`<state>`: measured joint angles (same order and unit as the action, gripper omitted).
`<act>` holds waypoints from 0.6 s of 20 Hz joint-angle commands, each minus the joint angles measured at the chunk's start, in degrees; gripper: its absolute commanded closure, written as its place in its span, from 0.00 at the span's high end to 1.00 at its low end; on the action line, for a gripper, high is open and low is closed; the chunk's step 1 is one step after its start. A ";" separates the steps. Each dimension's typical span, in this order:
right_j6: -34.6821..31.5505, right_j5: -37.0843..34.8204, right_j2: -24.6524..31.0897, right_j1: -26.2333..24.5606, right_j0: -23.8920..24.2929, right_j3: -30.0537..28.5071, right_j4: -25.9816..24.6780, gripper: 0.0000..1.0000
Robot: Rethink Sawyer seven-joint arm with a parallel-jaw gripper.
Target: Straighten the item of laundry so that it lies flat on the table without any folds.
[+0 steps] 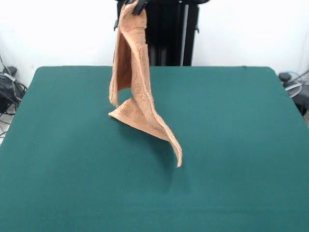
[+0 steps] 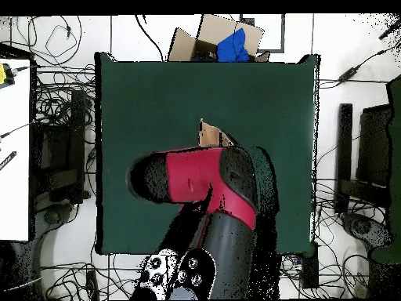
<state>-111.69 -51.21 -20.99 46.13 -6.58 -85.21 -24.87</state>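
The tan terry-cloth towel (image 1: 133, 72) hangs in a long folded drape from my gripper (image 1: 135, 4), which shows only as dark tips at the top edge of the front view and is shut on the towel's top end. The towel's lower part trails onto the dark green table (image 1: 231, 145) and spreads toward the front, ending in a corner (image 1: 178, 159). In the overhead view my red and black arm (image 2: 211, 180) covers the table's middle and hides the gripper. Only a small tan piece of the towel (image 2: 211, 135) shows past the arm. No white tag shows.
The black pedestal (image 1: 169, 34) stands behind the table. In the overhead view an open cardboard box (image 2: 211, 35) holding something blue (image 2: 233, 47) sits just past the table's far edge. Cables and dark equipment lie along both sides of the table.
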 commanded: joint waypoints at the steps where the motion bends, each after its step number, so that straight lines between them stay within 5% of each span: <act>1: -3.56 5.17 7.62 -2.69 4.72 -8.86 4.97 0.00; 12: -10.95 3.33 3.98 -4.72 -0.30 -7.22 4.78 0.00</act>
<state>-111.69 -48.58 -20.28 43.66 -3.43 -88.05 -21.41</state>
